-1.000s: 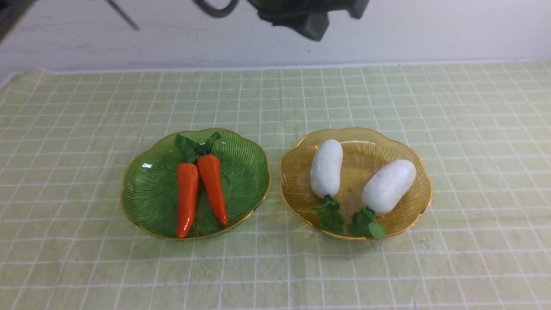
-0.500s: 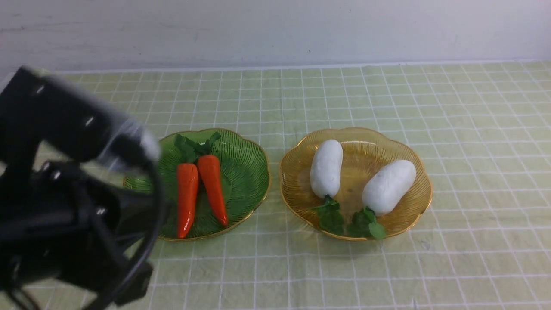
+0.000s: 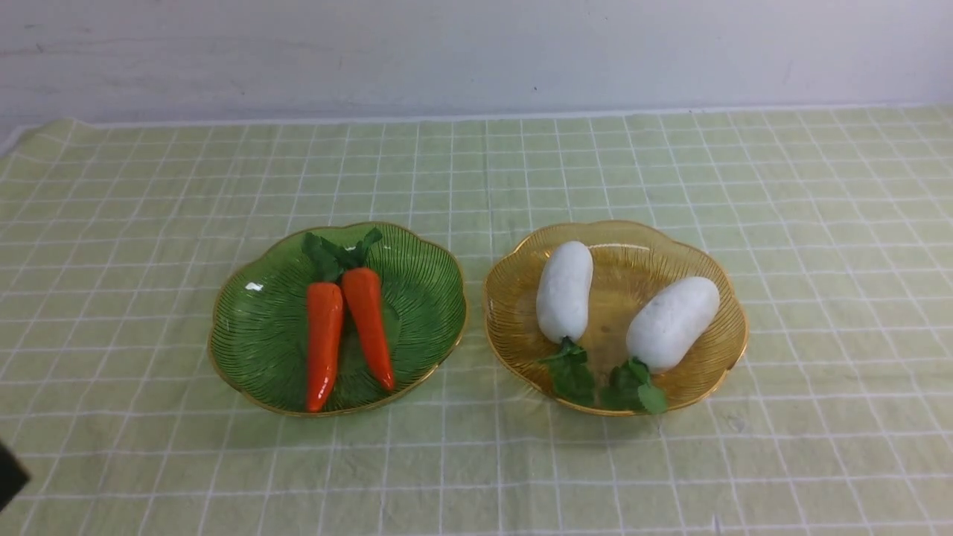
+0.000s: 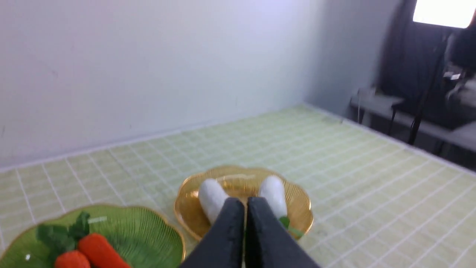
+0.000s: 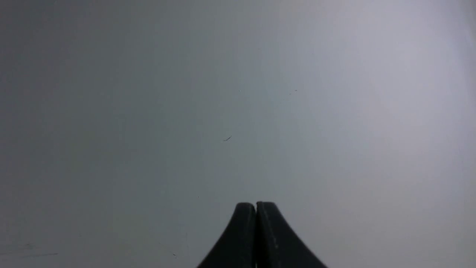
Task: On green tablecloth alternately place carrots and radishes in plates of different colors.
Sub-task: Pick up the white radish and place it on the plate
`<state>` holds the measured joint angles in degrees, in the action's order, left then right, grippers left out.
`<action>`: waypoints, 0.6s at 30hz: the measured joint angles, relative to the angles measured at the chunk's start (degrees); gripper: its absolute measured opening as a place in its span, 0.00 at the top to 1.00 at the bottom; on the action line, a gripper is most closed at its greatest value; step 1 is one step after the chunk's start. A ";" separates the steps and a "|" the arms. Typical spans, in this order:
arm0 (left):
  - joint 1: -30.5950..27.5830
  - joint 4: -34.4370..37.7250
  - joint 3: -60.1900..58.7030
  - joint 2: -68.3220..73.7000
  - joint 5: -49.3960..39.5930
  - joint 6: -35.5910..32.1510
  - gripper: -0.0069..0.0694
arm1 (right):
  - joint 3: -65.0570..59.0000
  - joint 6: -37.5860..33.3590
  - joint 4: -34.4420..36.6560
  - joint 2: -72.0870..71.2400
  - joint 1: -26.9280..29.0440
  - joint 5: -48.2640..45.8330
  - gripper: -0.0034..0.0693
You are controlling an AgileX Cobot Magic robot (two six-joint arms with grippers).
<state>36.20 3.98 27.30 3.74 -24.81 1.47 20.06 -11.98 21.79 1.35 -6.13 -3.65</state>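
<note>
Two orange carrots [image 3: 324, 344] [image 3: 369, 325] lie side by side in the green plate [image 3: 253, 327], leaves pointing away from me. Two white radishes [image 3: 565, 290] [image 3: 673, 321] lie in the amber plate [image 3: 715, 372], leaves toward me. Both plates stand on the green tablecloth [image 3: 476, 171]. My left gripper [image 4: 245, 203] is shut and empty, off the table's near left, with the amber plate [image 4: 189, 208], the radishes [image 4: 212, 197] and a carrot [image 4: 100, 251] in its wrist view. My right gripper [image 5: 256, 205] is shut and empty, facing a bare grey wall.
A dark bit of my left arm [image 3: 9, 476] shows at the front view's lower left edge. A pale wall [image 3: 476, 52] runs behind the table. In the left wrist view, dark stands and a lit panel [image 4: 442, 13] are beyond the table's right side.
The left arm swept across the left of the front view half a second ago and has dropped almost out of it. The dark arm at the top a second ago has gone. The vegetables have not moved.
</note>
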 joint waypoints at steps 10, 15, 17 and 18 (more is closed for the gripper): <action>0.00 -0.91 0.12 -4.84 0.83 -0.22 0.92 | 0.00 0.26 0.04 -0.06 0.00 -0.08 0.97; -0.72 -3.13 -2.03 -4.84 1.70 -1.47 0.92 | 0.00 0.26 0.04 -0.06 0.00 -0.53 0.97; -4.06 -3.98 -4.93 -4.84 2.33 -2.87 0.92 | 0.00 0.26 0.04 -0.06 0.00 -1.40 0.97; -6.16 -3.98 -6.55 -4.84 2.38 -3.72 0.92 | 0.00 0.26 0.04 -0.06 0.00 -1.57 0.97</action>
<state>30.05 0.00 20.75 -1.09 -22.43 -2.25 20.06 -11.72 21.83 1.30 -6.13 -5.22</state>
